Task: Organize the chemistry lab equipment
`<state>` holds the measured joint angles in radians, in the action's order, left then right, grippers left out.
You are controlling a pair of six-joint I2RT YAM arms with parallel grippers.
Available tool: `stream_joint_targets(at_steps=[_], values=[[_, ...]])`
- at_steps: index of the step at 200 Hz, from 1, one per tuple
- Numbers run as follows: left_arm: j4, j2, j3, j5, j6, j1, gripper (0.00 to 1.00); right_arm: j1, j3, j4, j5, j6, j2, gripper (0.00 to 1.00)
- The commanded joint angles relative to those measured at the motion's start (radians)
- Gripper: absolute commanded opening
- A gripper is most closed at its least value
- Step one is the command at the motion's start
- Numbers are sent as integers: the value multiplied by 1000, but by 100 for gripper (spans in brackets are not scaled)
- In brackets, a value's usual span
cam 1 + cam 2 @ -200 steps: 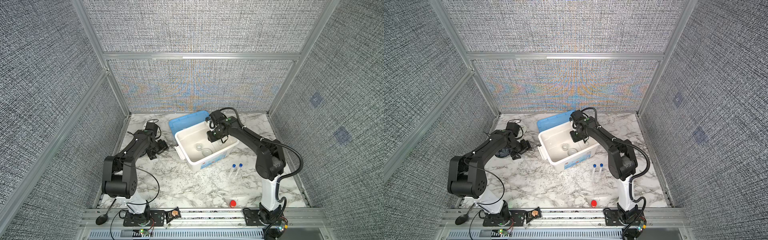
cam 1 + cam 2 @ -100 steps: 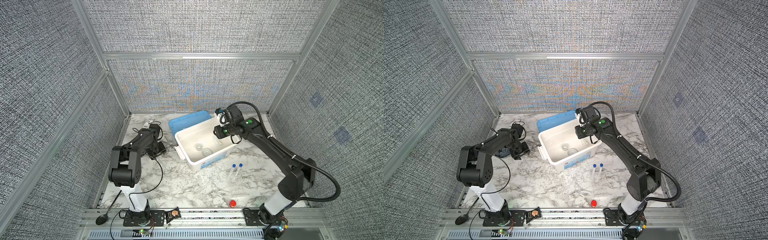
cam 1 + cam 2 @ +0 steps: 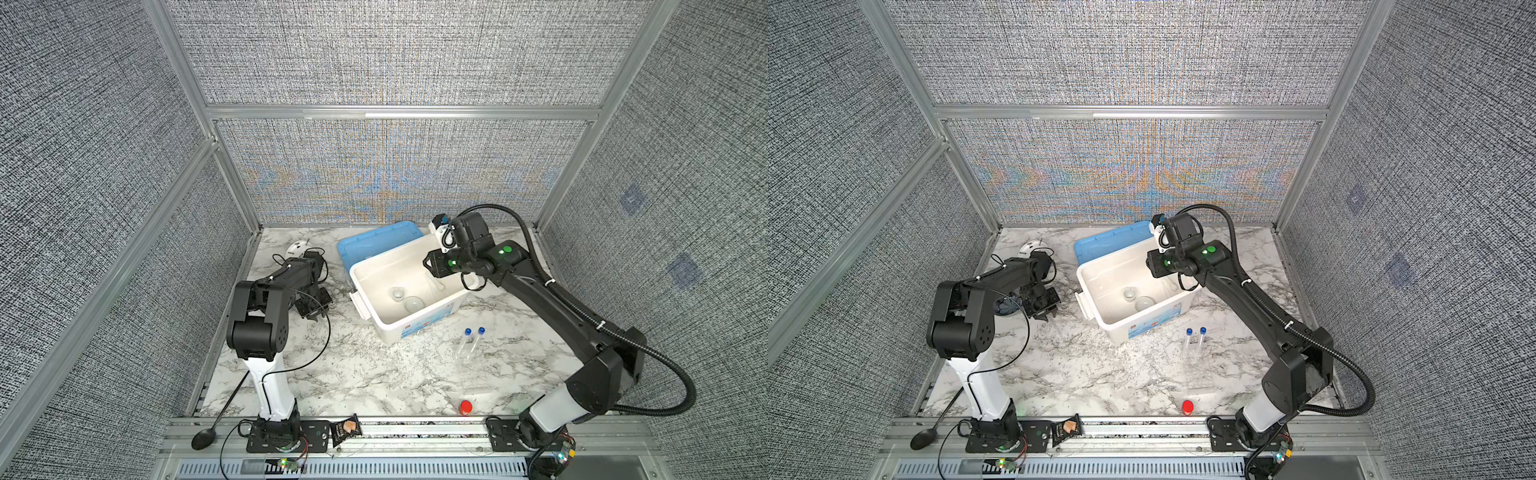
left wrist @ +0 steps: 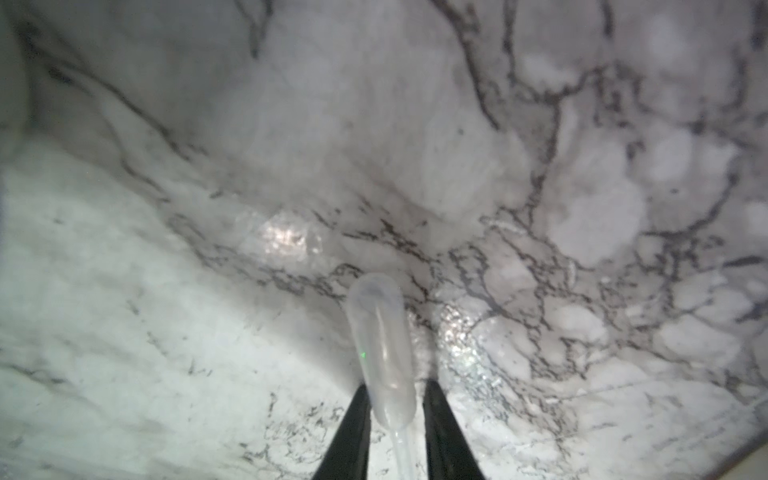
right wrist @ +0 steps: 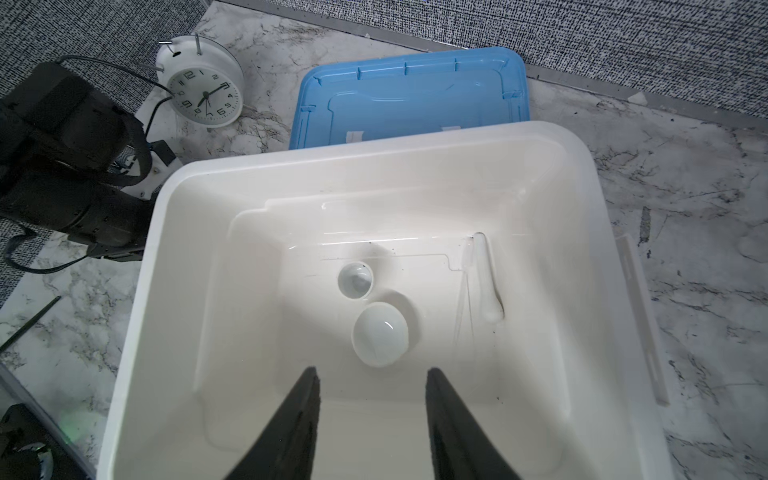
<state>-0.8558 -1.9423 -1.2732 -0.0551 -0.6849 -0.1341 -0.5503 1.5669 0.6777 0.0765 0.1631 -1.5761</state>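
In the left wrist view a clear plastic pipette lies on the marble, and my left gripper is closing on the narrow end of its bulb. In both top views that gripper is low on the table left of the white bin. My right gripper hangs open and empty above the bin. Inside lie a small white dish, a rounder white dish, a white pestle and a thin clear pipette. Two blue-capped tubes lie on the table in front of the bin.
The bin's blue lid lies behind it, and a white alarm clock stands at the back left. A red-capped item, a black snack packet and a black spoon lie along the front edge.
My left gripper's jaws have closed in round the pipette. My right gripper has risen out of the bin, and that arm's elbow has swung out to the right.
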Motion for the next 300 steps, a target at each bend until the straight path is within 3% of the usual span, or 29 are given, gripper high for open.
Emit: stream_joint_targets(at_steps=[1, 25, 50, 65, 87, 119, 142, 170, 200, 225, 245, 263, 283, 300], values=[[-28, 8, 19, 4, -11, 1, 18, -8, 9, -18, 28, 33, 12, 45], [-12, 90, 60, -6, -24, 1, 12, -18, -6, -44, 61, 44, 13, 45], [-93, 138, 19, -1, -19, 1, 10, -25, 2, -49, 118, 71, -7, 45], [-110, 198, 14, -54, -9, 1, 11, -47, -4, -76, 170, 95, -16, 45], [-149, 288, -21, -192, 31, 0, 13, -180, -34, -139, 56, 107, -4, 46], [-201, 449, -80, -238, 42, 1, 13, -263, -45, -275, 324, 272, -86, 52], [-103, 540, -72, -359, 57, 1, 13, -335, -40, -311, 262, 310, -127, 58], [-37, 592, -75, -463, 34, 1, 7, -364, 10, -346, 383, 371, -191, 60], [33, 614, -59, -536, 8, -1, 7, -372, 42, -361, 434, 423, -233, 59], [88, 634, -42, -589, -45, -2, 7, -371, 68, -351, 444, 439, -265, 54], [132, 651, -27, -621, -81, -1, 7, -369, 65, -378, 470, 472, -269, 36], [110, 653, -36, -618, -82, -2, 7, -364, 47, -403, 467, 487, -247, 27], [151, 663, -4, -618, -92, -2, 11, -347, 13, -427, 466, 493, -228, 18], [168, 655, 3, -621, -90, -2, 19, -328, -12, -435, 470, 507, -221, 17]])
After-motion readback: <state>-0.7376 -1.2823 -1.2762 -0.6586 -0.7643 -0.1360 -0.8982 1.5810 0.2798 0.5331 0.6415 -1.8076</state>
